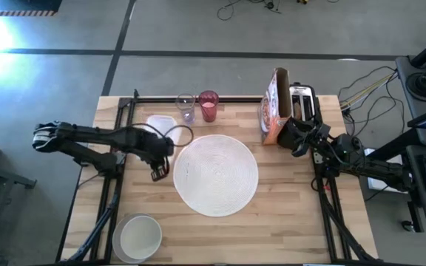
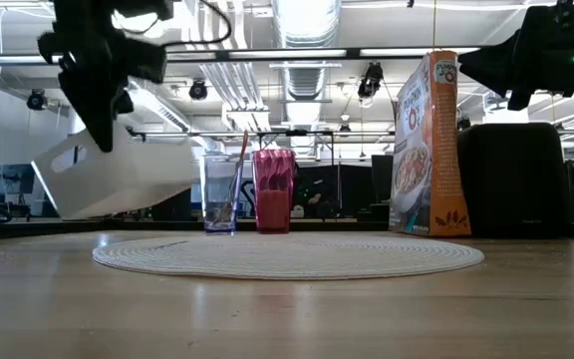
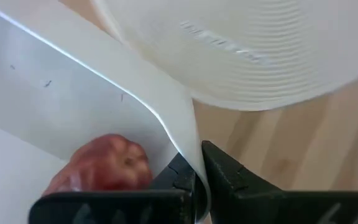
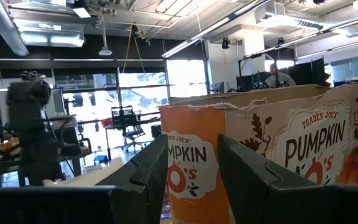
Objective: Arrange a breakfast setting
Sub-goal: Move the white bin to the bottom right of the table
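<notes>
— Nearest item on your feeds?
— Small red fruit (image 3: 101, 163), inside the white tub (image 2: 118, 179). My left gripper (image 3: 194, 180) is pinching the tub's wall and holds it tilted, clear of the table, left of the placemat (image 1: 216, 174).
— Other setting pieces?
— Placemat: centre of the table (image 1: 294, 222), bare. White bowl (image 1: 138, 236): near front left corner. Pink-red tumbler (image 1: 208, 106): behind the placemat, beside a clear glass (image 1: 186, 108).
— Right side?
— My right gripper (image 4: 191, 171) hangs raised with fingers spread, just to the right of the cereal box (image 4: 272, 155), clasping nothing. Toaster (image 1: 302, 102) stands right of the box.
</notes>
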Tool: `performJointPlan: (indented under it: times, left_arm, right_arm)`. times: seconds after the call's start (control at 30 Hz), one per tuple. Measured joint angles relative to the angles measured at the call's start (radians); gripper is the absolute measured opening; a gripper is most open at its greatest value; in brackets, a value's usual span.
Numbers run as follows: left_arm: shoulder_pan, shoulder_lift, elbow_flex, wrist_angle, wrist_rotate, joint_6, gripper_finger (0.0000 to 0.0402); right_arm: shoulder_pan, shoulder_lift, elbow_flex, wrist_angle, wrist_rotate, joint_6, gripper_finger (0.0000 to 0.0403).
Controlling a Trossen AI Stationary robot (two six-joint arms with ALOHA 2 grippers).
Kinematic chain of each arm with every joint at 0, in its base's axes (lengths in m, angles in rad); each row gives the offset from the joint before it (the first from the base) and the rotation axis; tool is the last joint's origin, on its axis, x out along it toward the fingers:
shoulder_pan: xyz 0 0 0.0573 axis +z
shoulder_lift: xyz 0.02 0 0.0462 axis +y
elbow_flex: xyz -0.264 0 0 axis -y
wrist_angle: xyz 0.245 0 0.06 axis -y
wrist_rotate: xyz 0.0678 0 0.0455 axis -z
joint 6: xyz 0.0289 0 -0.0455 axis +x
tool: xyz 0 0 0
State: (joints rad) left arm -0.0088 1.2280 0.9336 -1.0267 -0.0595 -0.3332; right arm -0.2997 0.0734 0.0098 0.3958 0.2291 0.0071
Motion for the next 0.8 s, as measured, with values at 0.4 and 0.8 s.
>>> performJointPlan:
  times: [0.4, 0.8]
  left_arm:
    - [-0.174, 0.179, 0.173, 0.024, -0.006, 0.141, 0.0]
    - [-0.189, 0.406, 0.308, 0.05, -0.011, 0.414, 0.0]
  right_arm:
    - [0.0, 0.0, 0.0, 0.0, 0.0, 0.0, 0.0128]
    - [0.0, 0.0, 0.0, 0.005, -0.001, 0.2, 0.0128]
